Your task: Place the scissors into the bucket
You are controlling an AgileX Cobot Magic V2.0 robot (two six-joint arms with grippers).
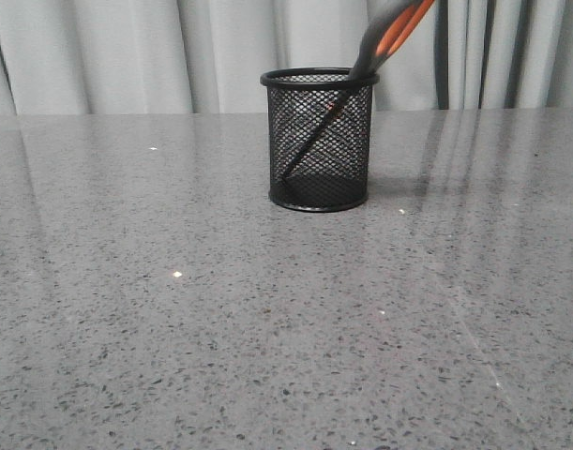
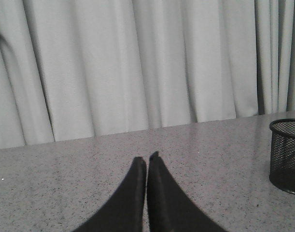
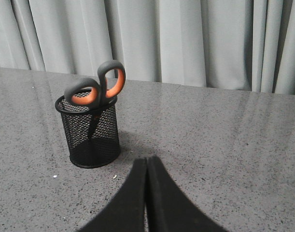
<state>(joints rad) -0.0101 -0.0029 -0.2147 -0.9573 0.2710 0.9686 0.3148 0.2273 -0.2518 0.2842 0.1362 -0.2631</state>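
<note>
The black wire-mesh bucket stands upright at the middle of the grey table. The scissors stand blades-down inside it, leaning on the rim, their grey and orange handle loops sticking out above. The right wrist view shows the bucket and the scissors too, a short way from my right gripper, which is shut and empty above the table. My left gripper is shut and empty as well, with the bucket off to its side. Neither gripper appears in the front view.
The grey speckled tabletop spreads all around the bucket, with a few small white flecks on it. Light grey curtains hang behind the table's far edge.
</note>
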